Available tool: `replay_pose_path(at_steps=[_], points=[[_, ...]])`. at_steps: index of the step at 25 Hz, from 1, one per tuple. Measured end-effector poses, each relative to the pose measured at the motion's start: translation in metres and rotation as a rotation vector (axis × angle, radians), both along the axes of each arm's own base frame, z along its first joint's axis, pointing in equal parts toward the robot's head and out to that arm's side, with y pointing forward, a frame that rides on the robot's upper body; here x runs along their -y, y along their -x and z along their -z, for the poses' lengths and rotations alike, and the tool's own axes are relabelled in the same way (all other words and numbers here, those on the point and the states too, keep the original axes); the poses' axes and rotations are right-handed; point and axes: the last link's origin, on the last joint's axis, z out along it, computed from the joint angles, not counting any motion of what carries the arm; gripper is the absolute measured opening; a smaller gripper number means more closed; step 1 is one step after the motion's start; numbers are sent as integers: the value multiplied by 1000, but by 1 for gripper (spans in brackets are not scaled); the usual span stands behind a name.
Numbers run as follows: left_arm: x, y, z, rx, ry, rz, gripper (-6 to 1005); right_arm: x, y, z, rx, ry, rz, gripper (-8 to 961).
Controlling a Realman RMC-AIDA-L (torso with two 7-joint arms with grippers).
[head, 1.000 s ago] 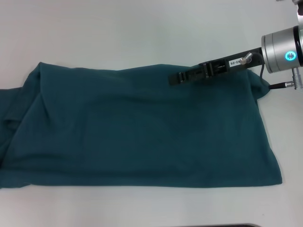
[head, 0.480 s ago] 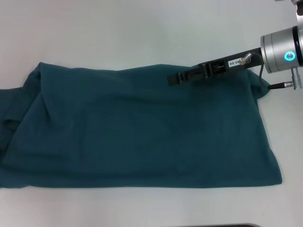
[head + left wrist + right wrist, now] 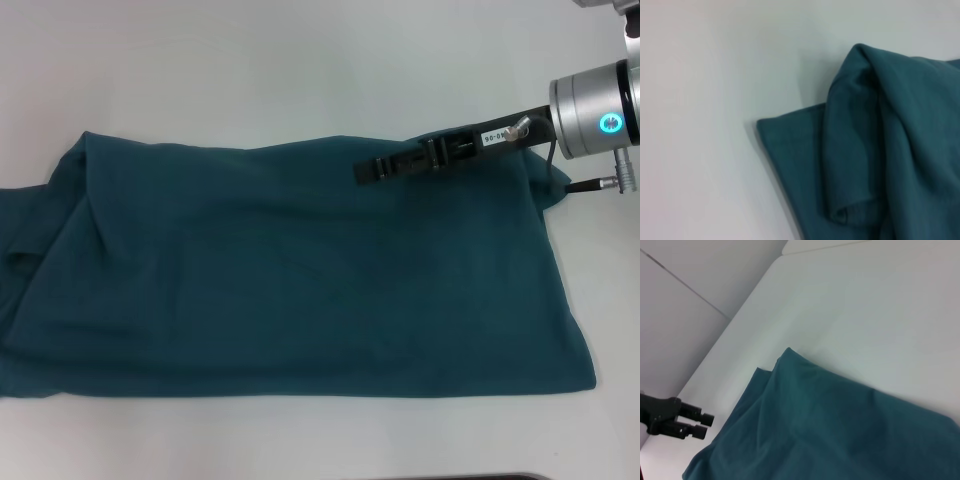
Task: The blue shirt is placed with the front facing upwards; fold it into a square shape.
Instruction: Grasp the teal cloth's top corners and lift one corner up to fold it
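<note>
White, bare bench (image 3: 300, 70) fills my head view, and on it lies the large dark teal-blue cotton shirt (image 3: 300, 280), folded into a long band that runs across most of the bench. I see only plain cloth on its upper face. At its left end the layers bunch into soft ridges and a lower layer reaches the picture's edge; at its right end the cloth ends in a rounded corner. My right gripper (image 3: 372, 171) reaches in from the right, its silver wrist with a glowing blue ring beyond the shirt's right end, its black fingers stretched along the shirt's far hem, over the cloth. I cannot tell from here whether the jaws are apart or together, nor whether they touch the fabric. My left gripper does not show in this view.

From the left wrist camera I get the shirt (image 3: 880, 150) close up: a flat lower layer ending in a corner on the bench (image 3: 700, 100), with a thicker rolled fold lying on top of it.

From the right wrist camera the shirt (image 3: 830, 430) spreads over the bench (image 3: 865, 305), one pointed corner lying on a second layer beneath. A black two-pronged piece shows beside the shirt's near corner; it belongs to my left gripper.
</note>
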Motion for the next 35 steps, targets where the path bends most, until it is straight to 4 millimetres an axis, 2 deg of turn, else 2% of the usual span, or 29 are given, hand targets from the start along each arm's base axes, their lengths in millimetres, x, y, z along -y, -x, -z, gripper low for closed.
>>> replay_pose_path(at_steps=[4,10,18,22,28,35], points=[[-6,0,6,-1,13,0,527,0,-1,0,1,-2,1,646],[-21,1,9,-30,-33,27,586,-1,0,0,3,-6,-1,645],[-47,-10,2,-47,-111,122,586,-1,4,3,2,8,3,643],[-58,-9,-4,-80,-181,146,585,-1,7,7,-5,26,7,643],[-72,-6,5,-111,-206,174,585,-1,8,8,-8,30,19,642],[-79,-2,8,-149,-248,180,584,0,8,9,-11,36,26,640]])
